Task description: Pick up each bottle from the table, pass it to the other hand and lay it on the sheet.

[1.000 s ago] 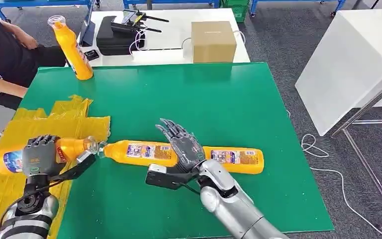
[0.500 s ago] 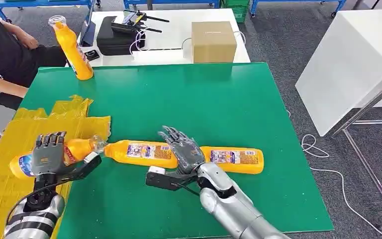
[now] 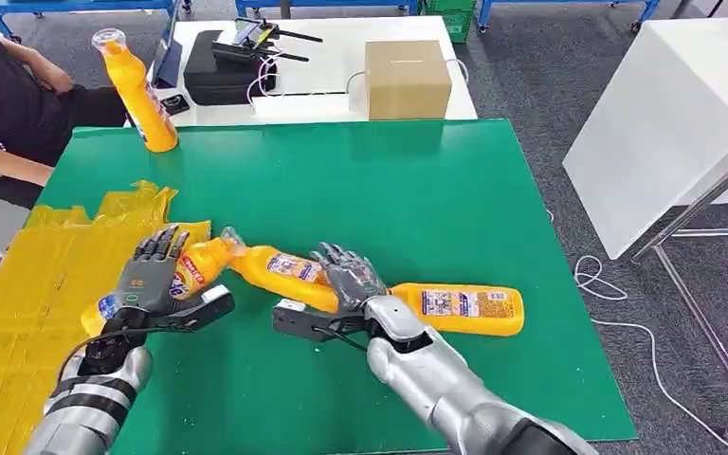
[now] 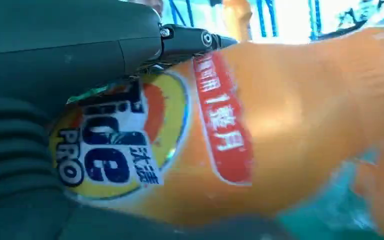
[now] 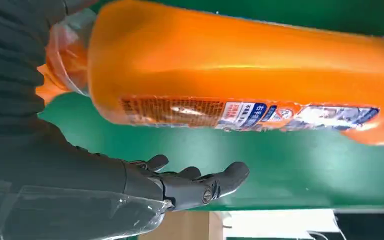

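right now the left hand [image 3: 152, 275] is open over an orange bottle [image 3: 194, 268] at the yellow sheet's [image 3: 28, 303] edge; the right hand [image 3: 351, 280], fingers spread, rests on a second bottle [image 3: 289, 272] lying on the green table [image 3: 417, 190].

On the orange bottle [image 4: 260, 125] under my left hand [image 4: 55, 60], I read one word for sure — "PRO", black on a yellow label; the rest stays unclear.
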Robot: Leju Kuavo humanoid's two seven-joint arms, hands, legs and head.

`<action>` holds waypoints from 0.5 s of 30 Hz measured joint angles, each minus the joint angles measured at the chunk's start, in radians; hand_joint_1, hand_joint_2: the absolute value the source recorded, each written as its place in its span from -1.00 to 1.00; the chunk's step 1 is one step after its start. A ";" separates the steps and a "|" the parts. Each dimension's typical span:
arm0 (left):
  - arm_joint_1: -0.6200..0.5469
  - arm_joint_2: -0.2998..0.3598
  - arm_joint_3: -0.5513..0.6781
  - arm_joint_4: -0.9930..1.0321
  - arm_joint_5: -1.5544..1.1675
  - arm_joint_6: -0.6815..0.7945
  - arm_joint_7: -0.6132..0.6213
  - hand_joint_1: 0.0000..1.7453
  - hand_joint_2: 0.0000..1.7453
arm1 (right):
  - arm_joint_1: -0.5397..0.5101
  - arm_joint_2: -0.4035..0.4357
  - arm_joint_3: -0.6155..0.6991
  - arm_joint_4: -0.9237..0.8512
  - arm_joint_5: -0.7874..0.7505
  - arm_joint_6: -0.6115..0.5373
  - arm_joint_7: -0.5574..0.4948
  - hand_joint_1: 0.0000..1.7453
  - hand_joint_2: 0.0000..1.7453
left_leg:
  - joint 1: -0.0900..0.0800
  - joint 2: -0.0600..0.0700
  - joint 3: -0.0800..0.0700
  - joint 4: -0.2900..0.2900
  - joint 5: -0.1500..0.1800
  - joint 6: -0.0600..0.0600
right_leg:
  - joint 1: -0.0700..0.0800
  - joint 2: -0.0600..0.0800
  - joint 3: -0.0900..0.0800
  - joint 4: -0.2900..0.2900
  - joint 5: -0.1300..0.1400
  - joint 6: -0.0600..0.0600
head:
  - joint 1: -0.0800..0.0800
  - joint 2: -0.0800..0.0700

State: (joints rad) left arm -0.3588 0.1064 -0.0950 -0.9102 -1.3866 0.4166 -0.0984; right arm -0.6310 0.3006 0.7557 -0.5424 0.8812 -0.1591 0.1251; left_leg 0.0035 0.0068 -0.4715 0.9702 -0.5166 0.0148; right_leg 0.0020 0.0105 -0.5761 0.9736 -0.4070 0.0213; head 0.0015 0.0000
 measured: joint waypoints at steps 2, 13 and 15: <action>-0.004 -0.003 -0.013 0.000 0.002 -0.004 -0.002 -1.00 -1.00 | -0.012 0.006 -0.002 0.026 0.001 0.000 0.002 -1.00 1.00 | 0.000 0.000 0.000 0.000 0.000 0.000 | 0.000 0.000 0.000 0.000 0.000 0.000 | 0.000 0.000; -0.018 -0.011 -0.043 0.000 0.038 -0.025 -0.026 -1.00 -1.00 | -0.047 0.029 -0.010 0.088 0.012 -0.011 0.011 -1.00 1.00 | 0.000 0.000 0.000 0.000 0.000 0.000 | 0.000 0.000 0.000 0.000 0.000 0.000 | 0.000 0.000; -0.020 -0.013 -0.052 0.000 0.055 -0.040 -0.035 -1.00 -1.00 | -0.062 0.037 -0.014 0.096 0.018 -0.011 0.016 -1.00 1.00 | 0.000 0.000 0.000 0.000 0.000 0.000 | 0.000 0.000 0.000 0.000 0.000 0.000 | 0.000 0.000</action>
State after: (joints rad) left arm -0.3792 0.0938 -0.1472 -0.9106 -1.3321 0.3769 -0.1331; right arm -0.6928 0.3376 0.7412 -0.4467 0.8988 -0.1698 0.1415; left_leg 0.0035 0.0070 -0.4713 0.9702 -0.5166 0.0148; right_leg 0.0022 0.0106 -0.5761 0.9736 -0.4070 0.0213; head 0.0015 0.0000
